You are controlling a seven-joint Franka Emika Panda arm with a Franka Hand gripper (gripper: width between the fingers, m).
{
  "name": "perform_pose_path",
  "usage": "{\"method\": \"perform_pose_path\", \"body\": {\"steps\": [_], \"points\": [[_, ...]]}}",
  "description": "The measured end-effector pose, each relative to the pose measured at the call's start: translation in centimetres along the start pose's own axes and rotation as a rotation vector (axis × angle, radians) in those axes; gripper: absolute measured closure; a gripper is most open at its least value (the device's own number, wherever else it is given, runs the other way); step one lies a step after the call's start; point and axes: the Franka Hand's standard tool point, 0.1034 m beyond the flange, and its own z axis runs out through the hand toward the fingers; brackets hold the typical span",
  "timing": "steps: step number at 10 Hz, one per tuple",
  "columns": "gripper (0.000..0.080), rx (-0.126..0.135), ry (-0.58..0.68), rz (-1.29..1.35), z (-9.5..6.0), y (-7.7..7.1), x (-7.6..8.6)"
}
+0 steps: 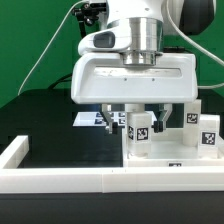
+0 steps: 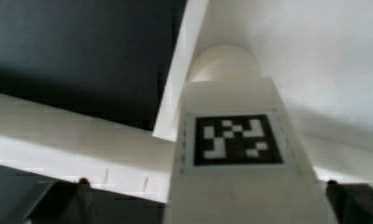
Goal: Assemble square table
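A white table leg (image 1: 140, 130) with a black-and-white tag stands upright on the square table's white slab (image 1: 175, 152), near the slab's corner on the exterior view's left. My gripper (image 1: 135, 122) hangs straight above it, open, one finger on each side of the leg. In the wrist view the leg (image 2: 233, 120) fills the middle, tag facing the camera and rounded end away from it. Both dark fingertips (image 2: 73, 198) stand apart from its sides, so my gripper (image 2: 209, 198) straddles the leg without closing on it. The slab (image 2: 325, 50) lies behind the leg.
Two more tagged legs (image 1: 209, 136) (image 1: 187, 118) stand on the slab at the exterior view's right. A long low white border wall (image 1: 60, 181) runs along the front and shows in the wrist view (image 2: 58, 130). The marker board (image 1: 90, 118) lies behind on the black table.
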Motion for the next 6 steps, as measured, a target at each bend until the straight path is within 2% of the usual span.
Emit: {"method": "perform_pose_path", "body": {"steps": [1,2,3,4,6], "points": [[0.0159,0.0,-0.001,0.002,0.06,-0.02,-0.05],[0.0345,0.0,-0.002,0.002,0.1,-0.02,-0.08],[0.0345,0.0,-0.002,0.002,0.11,-0.04,-0.09],[0.0515,0.0,-0.002,0.011,0.13,-0.03,-0.11],[0.0512,0.0,-0.003,0.043,0.16,-0.02,-0.14]]}}
